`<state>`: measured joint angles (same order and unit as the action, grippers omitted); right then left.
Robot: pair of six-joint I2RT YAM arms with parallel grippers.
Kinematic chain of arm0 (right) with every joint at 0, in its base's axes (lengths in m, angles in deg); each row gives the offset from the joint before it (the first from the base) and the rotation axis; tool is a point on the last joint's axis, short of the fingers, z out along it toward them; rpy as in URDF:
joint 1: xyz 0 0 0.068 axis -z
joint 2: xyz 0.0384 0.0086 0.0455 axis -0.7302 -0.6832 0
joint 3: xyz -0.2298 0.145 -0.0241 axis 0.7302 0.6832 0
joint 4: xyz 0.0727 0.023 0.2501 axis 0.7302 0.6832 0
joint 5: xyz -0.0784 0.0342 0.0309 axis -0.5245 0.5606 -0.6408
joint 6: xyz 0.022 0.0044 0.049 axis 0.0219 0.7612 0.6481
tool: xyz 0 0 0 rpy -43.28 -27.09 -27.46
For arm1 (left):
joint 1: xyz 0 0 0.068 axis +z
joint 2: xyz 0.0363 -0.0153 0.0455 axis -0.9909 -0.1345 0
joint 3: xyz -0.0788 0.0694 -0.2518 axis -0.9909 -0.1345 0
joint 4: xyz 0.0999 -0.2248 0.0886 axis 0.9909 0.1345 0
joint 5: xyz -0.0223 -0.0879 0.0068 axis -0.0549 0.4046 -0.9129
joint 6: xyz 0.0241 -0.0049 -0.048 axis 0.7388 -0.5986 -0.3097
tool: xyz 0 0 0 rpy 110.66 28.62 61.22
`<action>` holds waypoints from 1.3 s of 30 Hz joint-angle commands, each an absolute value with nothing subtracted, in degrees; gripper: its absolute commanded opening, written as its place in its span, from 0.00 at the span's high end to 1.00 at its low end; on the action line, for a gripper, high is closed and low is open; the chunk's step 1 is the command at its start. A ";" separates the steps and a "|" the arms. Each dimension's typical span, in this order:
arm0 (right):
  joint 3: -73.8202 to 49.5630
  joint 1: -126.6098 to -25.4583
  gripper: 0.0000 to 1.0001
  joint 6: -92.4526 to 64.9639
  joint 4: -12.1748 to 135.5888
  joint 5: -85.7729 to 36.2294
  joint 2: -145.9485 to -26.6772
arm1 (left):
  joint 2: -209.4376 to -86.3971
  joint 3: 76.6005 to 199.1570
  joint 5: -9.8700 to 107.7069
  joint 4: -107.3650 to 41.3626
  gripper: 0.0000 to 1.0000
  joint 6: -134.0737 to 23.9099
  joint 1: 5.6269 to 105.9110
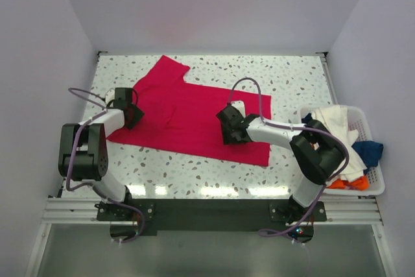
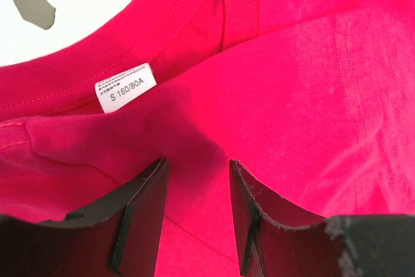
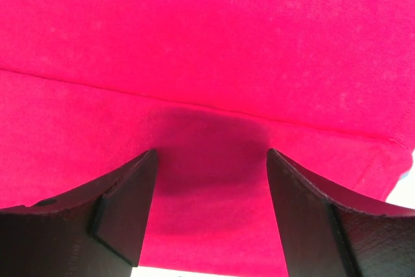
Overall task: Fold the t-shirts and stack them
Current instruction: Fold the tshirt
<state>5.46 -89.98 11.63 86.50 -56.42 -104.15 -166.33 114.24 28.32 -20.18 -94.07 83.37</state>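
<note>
The crimson-red t-shirt [image 1: 185,111] lies spread on the speckled table, one sleeve pointing to the back wall. My left gripper [image 1: 133,112] is open over its left edge by the collar. In the left wrist view the jaws [image 2: 198,173] stand apart just above the red cloth, close to the white size label [image 2: 126,87]. My right gripper [image 1: 228,128] is open over the shirt's right part. In the right wrist view its jaws [image 3: 211,160] stand wide apart over a fold line near the hem. Cream-white [image 1: 337,121], dark blue [image 1: 369,152] and orange [image 1: 350,183] shirts lie in the basket.
The white slatted basket [image 1: 375,189] stands at the table's right edge, next to the right arm. White walls close in the table at the left, back and right. Bare speckled tabletop [image 1: 194,170] shows in front of the shirt.
</note>
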 commanded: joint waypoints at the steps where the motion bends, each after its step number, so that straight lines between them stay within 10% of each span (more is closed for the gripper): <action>1: 7.96 -90.06 0.27 13.54 86.08 -52.28 -104.28 | -169.63 114.31 25.98 -18.33 0.52 -94.48 83.32; 20: -1.51 -109.57 0.26 21.80 81.50 -37.35 -113.15 | -186.58 135.73 26.24 -14.55 0.52 -86.84 82.80; 39: 2.16 -98.77 0.11 11.88 85.81 -48.32 -100.06 | -215.76 180.04 42.39 -3.74 0.37 -70.05 74.10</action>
